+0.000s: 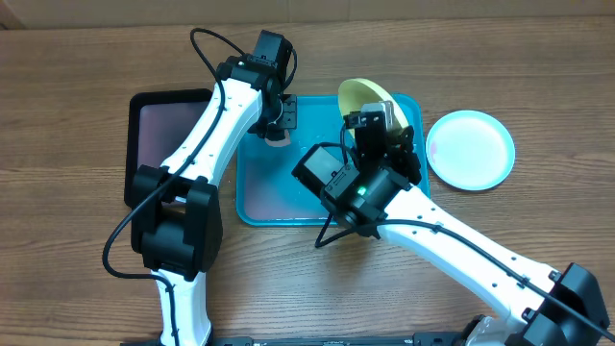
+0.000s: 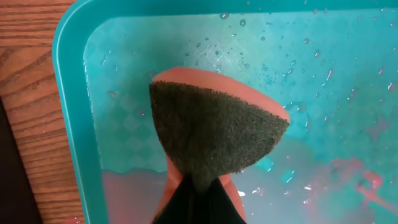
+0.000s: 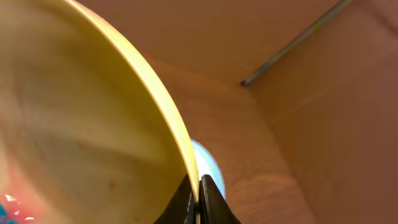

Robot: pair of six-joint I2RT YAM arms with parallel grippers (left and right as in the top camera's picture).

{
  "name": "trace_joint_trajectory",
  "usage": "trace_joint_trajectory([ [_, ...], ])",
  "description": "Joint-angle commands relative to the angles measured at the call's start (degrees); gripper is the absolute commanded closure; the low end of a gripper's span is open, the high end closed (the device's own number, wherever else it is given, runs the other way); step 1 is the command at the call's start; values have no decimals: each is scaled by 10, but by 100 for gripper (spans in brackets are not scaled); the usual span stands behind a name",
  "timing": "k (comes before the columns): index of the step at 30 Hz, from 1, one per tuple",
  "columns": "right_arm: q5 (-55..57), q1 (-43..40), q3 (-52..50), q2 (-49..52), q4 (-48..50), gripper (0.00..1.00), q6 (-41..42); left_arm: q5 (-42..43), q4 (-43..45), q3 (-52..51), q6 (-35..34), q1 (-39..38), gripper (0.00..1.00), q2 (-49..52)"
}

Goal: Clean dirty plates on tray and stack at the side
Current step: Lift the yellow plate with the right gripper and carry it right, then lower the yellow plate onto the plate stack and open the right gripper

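A yellow-green plate (image 1: pixel 360 93) tilts above the wet turquoise tray (image 1: pixel 279 207); mint plate (image 1: pixel 471 149) lies beside.

Left arm (image 1: pixel 207 125) and right arm (image 1: pixel 461 252): white shells between bulky black joints. Thin black cables (image 1: pixel 107 252) loop alongside. A green light (image 1: pixel 362 191) glows on the right arm. Fingers (image 2: pixel 189 208) are black.

Bright turquoise tray (image 1: pixel 264 197), yellow-green plate (image 1: pixel 357 93), pale mint plate (image 1: pixel 471 149), black tray (image 1: pixel 159 125), orange sponge (image 2: pixel 217 130) faced dark green

Bright, even light; blurred close-ups.
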Motion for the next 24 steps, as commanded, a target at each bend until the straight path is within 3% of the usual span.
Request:
trace_joint_trajectory([
  [1, 81, 9, 2, -15, -3, 96, 9, 4, 1, -3, -6, -4, 96, 2],
  [9, 83, 10, 2, -15, -17, 96, 9, 2, 1, -3, -6, -4, 96, 2],
  [13, 30, 4, 2, -15, -16, 96, 19, 2, 5, -3, -6, -4, 96, 2],
  [19, -250, -69, 2, -15, -9, 96, 33, 2, 12, -3, -6, -4, 96, 2],
  [24, -459, -192, 2, -15, 25, 96, -9, 2, 20, -3, -6, -4, 96, 2],
])
